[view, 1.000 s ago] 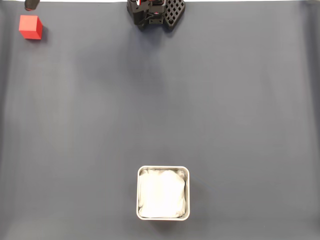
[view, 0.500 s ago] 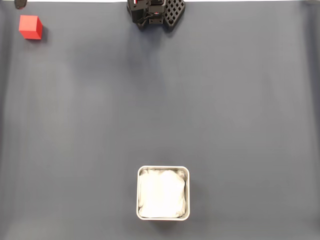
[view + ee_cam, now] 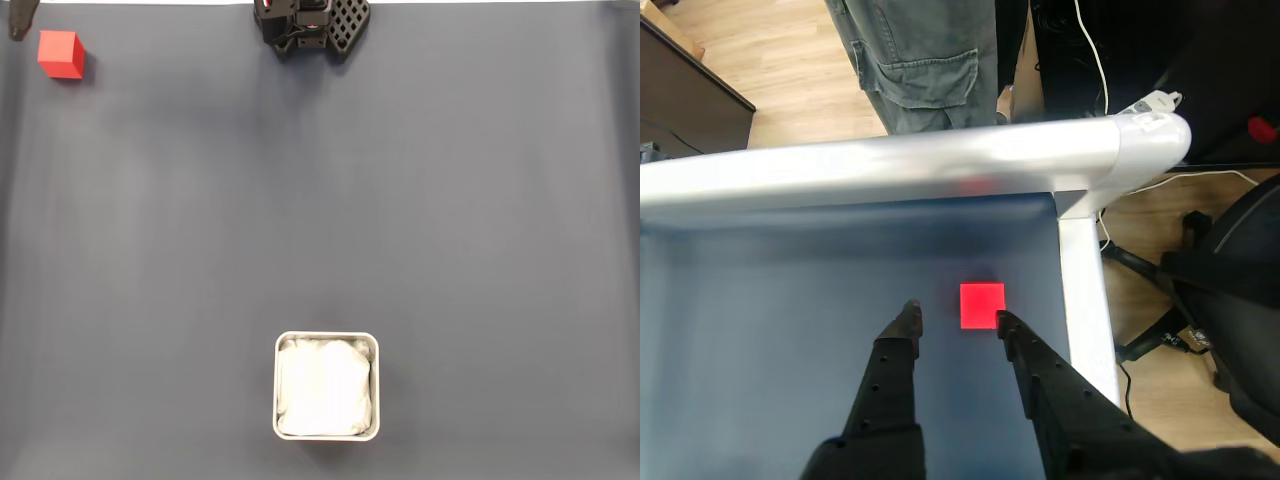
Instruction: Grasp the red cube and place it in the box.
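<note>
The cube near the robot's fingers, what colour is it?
The cube is bright red, clearest in the wrist view, just ahead of the gripper.

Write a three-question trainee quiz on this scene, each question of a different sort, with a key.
1. True or false: the red cube already lies inside the box.
2. In the wrist view, the pincer is: A) shut on the cube, B) open with the cube just beyond its tips, C) over the box.
3. Fill in: in the fixed view the cube sits near the top ____ corner of the dark mat.

Key
1. False; the cube rests on the mat, far from the box.
2. B
3. left
</note>
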